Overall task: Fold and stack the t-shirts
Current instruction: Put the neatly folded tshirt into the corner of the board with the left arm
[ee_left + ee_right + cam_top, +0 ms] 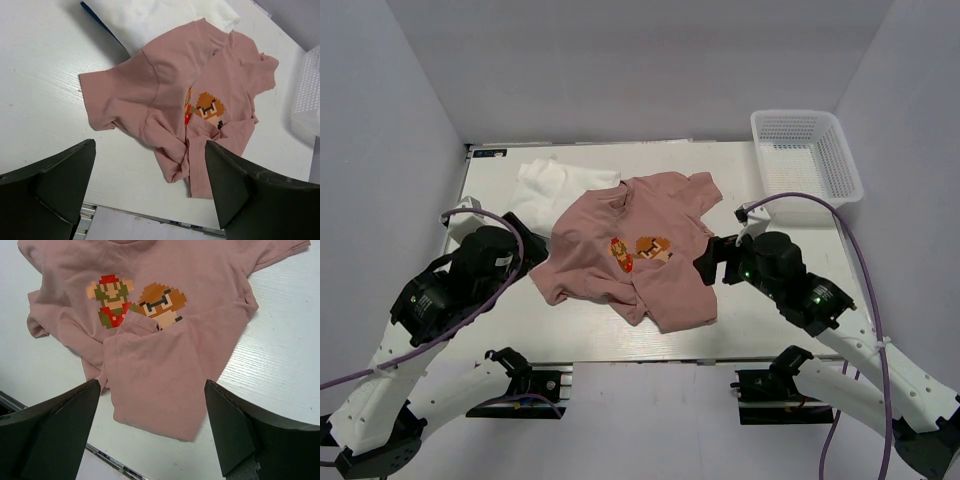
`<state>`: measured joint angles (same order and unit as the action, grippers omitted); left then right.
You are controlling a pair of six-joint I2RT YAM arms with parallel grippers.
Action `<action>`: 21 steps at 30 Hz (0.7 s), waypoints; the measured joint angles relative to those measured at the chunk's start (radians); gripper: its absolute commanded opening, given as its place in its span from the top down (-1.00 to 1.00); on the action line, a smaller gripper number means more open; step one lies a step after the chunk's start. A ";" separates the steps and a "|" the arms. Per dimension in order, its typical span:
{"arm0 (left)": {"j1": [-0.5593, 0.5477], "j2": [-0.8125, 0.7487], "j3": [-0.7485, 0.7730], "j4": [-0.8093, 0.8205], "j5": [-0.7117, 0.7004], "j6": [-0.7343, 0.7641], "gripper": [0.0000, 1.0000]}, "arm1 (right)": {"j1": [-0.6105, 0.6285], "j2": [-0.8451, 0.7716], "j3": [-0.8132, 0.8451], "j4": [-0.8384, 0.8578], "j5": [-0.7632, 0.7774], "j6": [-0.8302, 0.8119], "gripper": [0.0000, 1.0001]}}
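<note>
Under the pink t-shirt (630,250), part of the white t-shirt (545,185) lies hidden.

No legible text anywhere; pink t-shirt (588,238) print shows pixel figures only.

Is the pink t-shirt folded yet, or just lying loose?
Not folded. The pink t-shirt lies rumpled with its sleeves out, and one bottom corner is flopped up over part of the cartoon print.
</note>
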<state>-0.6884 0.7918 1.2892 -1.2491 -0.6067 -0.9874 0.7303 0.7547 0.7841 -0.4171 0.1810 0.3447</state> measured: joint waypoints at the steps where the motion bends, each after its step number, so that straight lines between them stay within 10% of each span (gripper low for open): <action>1: 0.000 -0.001 -0.001 -0.001 -0.006 -0.009 -0.99 | 0.000 -0.001 -0.002 0.000 0.000 0.000 -0.81; 13: 0.000 0.149 -0.082 -0.023 -0.141 -0.072 -0.99 | 0.000 0.026 -0.059 0.027 -0.086 -0.051 -0.81; 21: 0.006 0.139 -0.113 0.150 -0.115 -0.020 -0.99 | 0.061 0.459 0.047 0.087 -0.215 -0.150 -0.81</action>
<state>-0.6823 0.9310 1.1759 -1.0988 -0.7219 -1.0073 0.7918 1.2133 0.8307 -0.3298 -0.0338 0.1947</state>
